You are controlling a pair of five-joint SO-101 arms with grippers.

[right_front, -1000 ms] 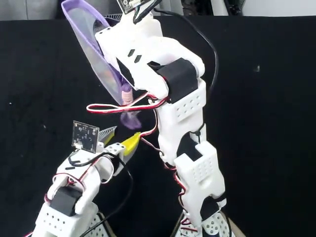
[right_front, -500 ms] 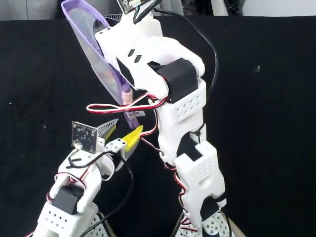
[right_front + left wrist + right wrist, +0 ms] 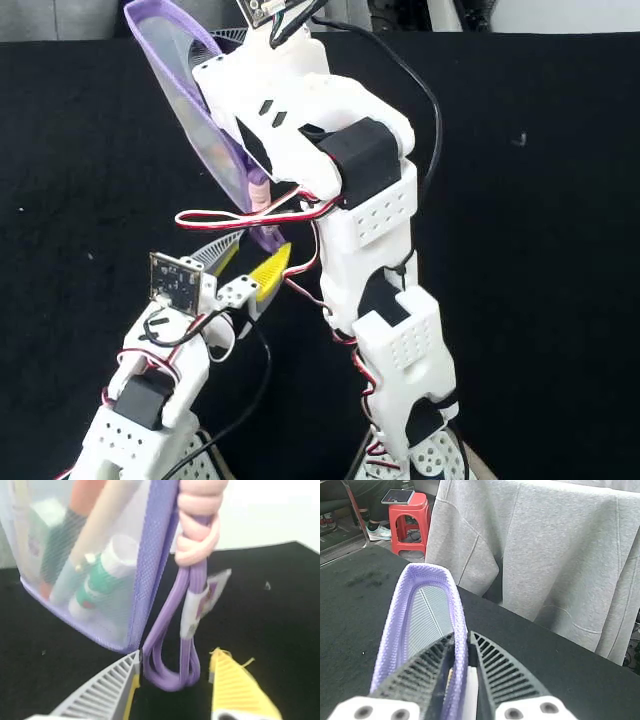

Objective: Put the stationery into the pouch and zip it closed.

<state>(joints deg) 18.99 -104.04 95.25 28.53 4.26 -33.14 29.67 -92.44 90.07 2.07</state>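
Note:
My right gripper (image 3: pixel 462 639) is shut on the purple rim of the mesh pouch (image 3: pixel 422 582) and holds it high over the table's back left, pouch (image 3: pixel 185 100) hanging slanted. Through the mesh I see stationery, among it a green and white tube (image 3: pixel 102 587) and an orange pen (image 3: pixel 82 500). A pink zip pull (image 3: pixel 200 525) and a purple strap loop (image 3: pixel 170 647) dangle from the pouch's lower corner. My left gripper (image 3: pixel 176 654) is open just under it, grey and yellow fingers on either side of the loop. From above, the left gripper (image 3: pixel 258 252) sits below the pull (image 3: pixel 258 190).
Black cloth (image 3: pixel 520 250) covers the table. The right arm's red and white cable (image 3: pixel 225 216) hangs just above the left gripper. A grey garment (image 3: pixel 545 555) and a red stool (image 3: pixel 412 517) stand beyond the table's far edge.
My left gripper has risen and edged toward the strap loop, so its fingers now straddle it. The right arm and pouch have stayed put.

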